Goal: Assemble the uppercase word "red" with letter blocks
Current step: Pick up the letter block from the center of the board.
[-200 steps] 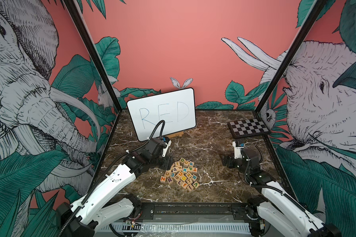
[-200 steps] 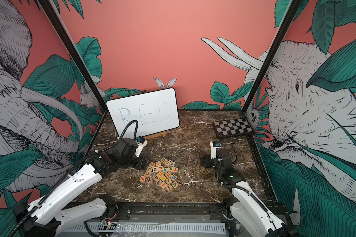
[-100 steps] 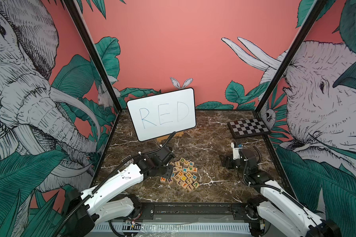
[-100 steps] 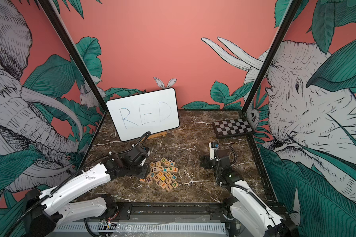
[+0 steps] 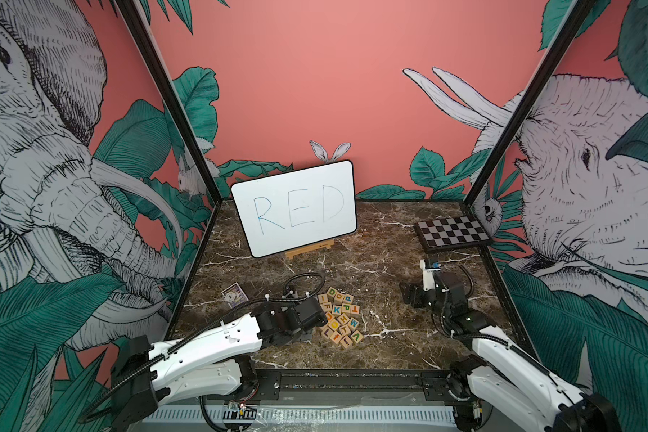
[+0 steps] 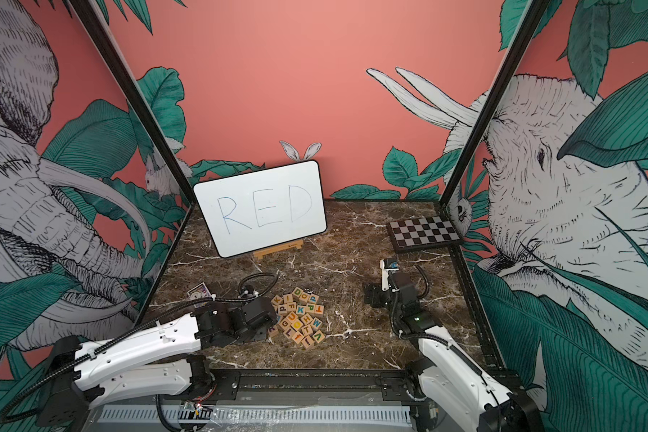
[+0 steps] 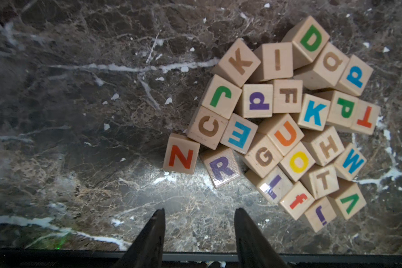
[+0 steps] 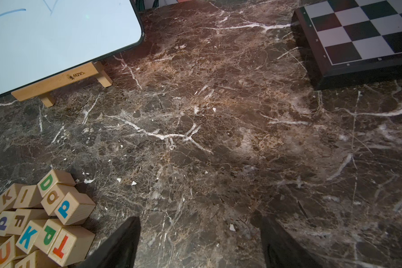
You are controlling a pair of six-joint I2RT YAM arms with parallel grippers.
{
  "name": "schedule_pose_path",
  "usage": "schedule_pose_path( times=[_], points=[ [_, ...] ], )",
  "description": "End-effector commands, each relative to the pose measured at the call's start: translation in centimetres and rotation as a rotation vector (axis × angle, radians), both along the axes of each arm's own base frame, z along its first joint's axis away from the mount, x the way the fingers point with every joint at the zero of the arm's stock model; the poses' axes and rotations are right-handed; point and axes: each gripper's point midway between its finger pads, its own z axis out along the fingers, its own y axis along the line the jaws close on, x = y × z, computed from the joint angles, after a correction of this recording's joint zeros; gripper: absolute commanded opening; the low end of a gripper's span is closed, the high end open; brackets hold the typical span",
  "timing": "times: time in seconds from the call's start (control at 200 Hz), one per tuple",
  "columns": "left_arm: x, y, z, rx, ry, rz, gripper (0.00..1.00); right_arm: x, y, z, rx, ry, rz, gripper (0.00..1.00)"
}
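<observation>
I am swinging my left gripper [image 7: 199, 211] down from behind the letter blocks [image 5: 339, 318] and round to their left side, nearer the front edge. My arm is now stretching low over the table [image 5: 397, 348]. My jaws are narrowing slightly, still apart and holding nothing.

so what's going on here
The job is to spell RED, as on the whiteboard, from blocks. All the blocks lie in one heap; no word is laid out yet. The left tool is open and empty beside the heap, nearest the purple R block. The right tool is open over the table, off to the side.
</observation>
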Motion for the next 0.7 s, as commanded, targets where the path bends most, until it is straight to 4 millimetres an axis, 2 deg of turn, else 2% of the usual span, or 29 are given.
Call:
schedule_pose_path(
  times=[0.0,0.1,0.485,0.695],
  points=[
    [0.8,-1.7,-0.5,-0.108,-0.026,0.081,0.50,0.3,0.0,0.4,0.005,-0.030,-0.010,0.81],
    [0.8,-2.2,-1.1,-0.097,-0.005,0.099,0.47,0.2,-0.1,0.4,0.004,-0.032,-0.014,0.81],
    [1.1,-2.4,-2.6,-0.006,0.011,0.157,0.48,0.2,0.2,0.2,0.011,-0.025,-0.005,0.82],
    [1.4,-3.2,-3.0,-0.021,0.012,0.158,0.49,0.2,0.3,0.3,0.016,-0.025,-0.001,0.82]
  ],
)
